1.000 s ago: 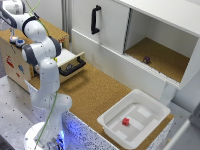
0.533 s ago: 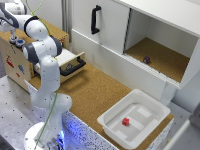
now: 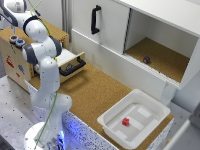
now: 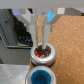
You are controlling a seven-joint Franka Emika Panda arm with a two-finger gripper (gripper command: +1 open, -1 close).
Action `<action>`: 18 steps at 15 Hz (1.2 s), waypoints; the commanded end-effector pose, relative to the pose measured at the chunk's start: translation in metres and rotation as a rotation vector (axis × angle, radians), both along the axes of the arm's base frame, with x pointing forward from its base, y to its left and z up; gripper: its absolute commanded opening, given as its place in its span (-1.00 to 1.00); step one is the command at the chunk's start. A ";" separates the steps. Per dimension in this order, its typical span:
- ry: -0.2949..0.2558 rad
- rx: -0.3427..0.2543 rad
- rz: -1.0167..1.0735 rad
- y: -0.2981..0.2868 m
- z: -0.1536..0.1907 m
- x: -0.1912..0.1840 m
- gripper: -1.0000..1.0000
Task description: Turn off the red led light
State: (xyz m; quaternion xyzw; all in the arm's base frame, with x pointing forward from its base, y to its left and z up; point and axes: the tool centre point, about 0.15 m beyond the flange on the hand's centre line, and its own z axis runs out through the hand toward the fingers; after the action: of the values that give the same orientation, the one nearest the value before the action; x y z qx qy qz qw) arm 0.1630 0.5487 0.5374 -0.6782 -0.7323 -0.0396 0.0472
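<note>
Directly over the red led light (image 4: 43, 51): gripper (image 4: 41, 44), fingers close together, holding nothing, tips just above the lamp's red top, rising. Lamp location: top of the wooden box (image 3: 11, 60), near its edge, beside the blue button (image 4: 42, 76).

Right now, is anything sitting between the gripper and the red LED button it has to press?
Nothing visible does. In the wrist view the gripper hangs directly over the red led light, its fingertips just above the red top. The blue button sits beside it, out of the path. Contact itself cannot be confirmed.
</note>
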 end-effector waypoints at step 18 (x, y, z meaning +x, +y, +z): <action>0.247 0.085 -0.658 -0.377 -0.080 0.114 1.00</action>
State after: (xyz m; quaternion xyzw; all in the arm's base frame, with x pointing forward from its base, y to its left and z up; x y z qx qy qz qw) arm 0.2753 0.3197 0.5014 -0.8477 -0.5217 0.0953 0.0060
